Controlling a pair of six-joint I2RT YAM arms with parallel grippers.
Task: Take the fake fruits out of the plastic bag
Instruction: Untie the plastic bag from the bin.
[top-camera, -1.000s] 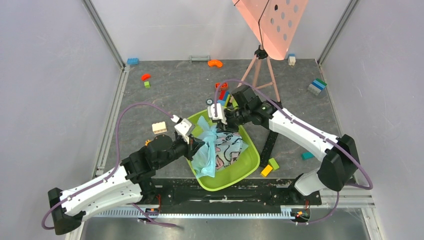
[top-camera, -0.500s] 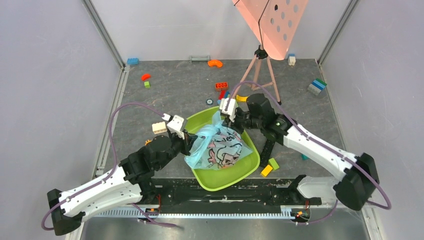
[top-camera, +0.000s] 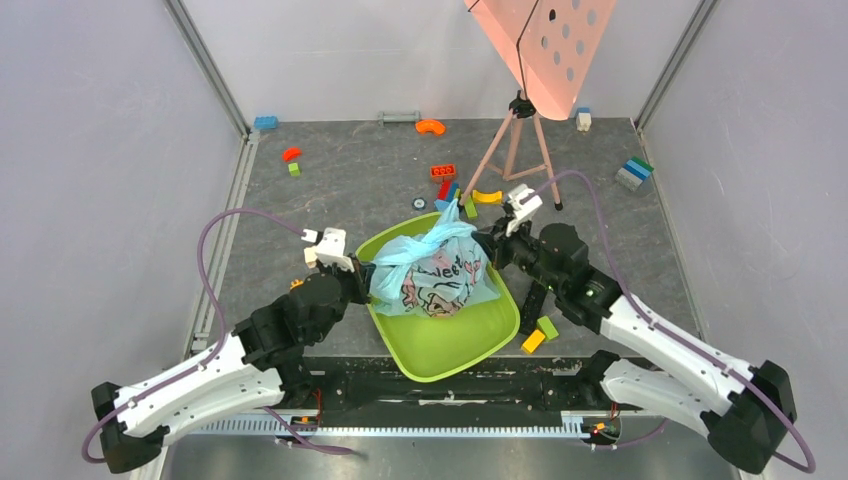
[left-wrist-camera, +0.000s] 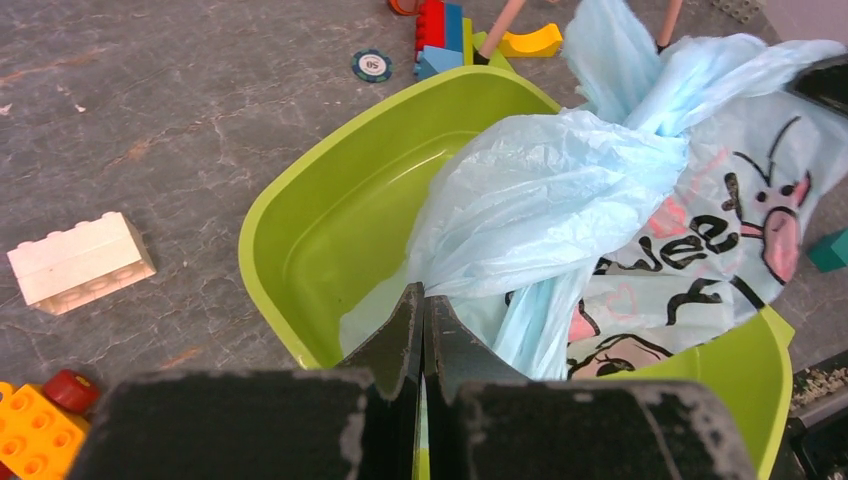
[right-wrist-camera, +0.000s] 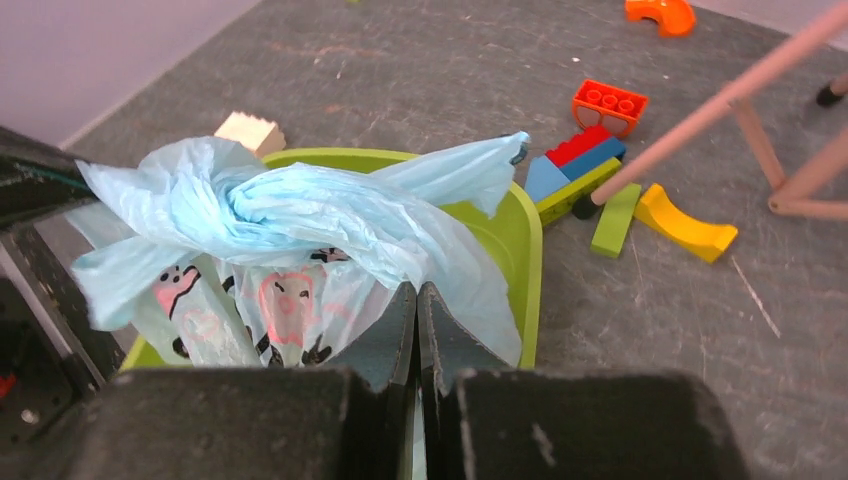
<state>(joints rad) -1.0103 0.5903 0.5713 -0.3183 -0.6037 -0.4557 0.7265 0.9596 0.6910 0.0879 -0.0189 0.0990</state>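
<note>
Crinkly thin plastic bag (left-wrist-camera: 560, 190); smooth, glossy plastic tub (left-wrist-camera: 330, 230)

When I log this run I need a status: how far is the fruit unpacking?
Done: nothing; no fruit lies outside the plastic bag, knotted in the green tub. In hand: left pincer and right pincer shut on its opposite sides. Still to do: opening it and lifting out every fruit.
</note>
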